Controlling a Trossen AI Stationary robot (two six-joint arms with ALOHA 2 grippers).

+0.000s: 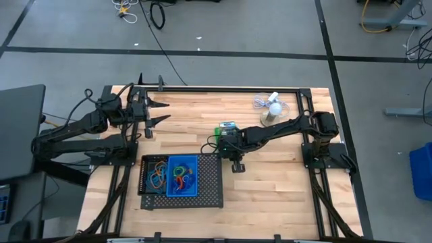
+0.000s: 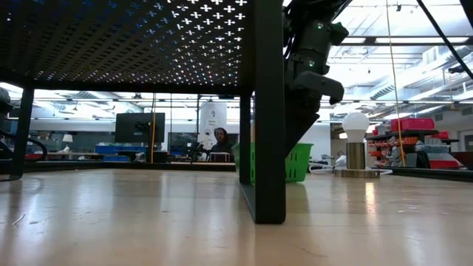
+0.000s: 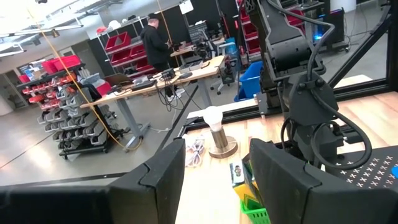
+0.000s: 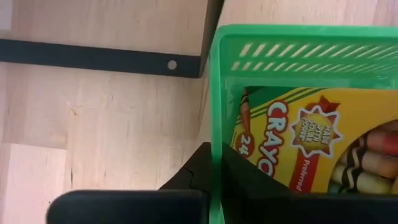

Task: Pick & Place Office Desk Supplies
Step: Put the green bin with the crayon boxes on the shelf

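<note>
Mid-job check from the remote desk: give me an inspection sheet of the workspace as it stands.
Surface: wooden table, bare at the front right.
Job's things: green bin holds the yellow crayon box; blue bin with coloured rubber bands sits on the black mesh tray.
Clutter: white bulb lamp at the table's back right.
Grippers: right tool shut on the green bin's wall, near the table's middle; left tool open, waiting at the back left.
Cables: white cord beside the lamp; black cable on the floor.
Surroundings: a person at a bench behind; shelves with red bins.
</note>
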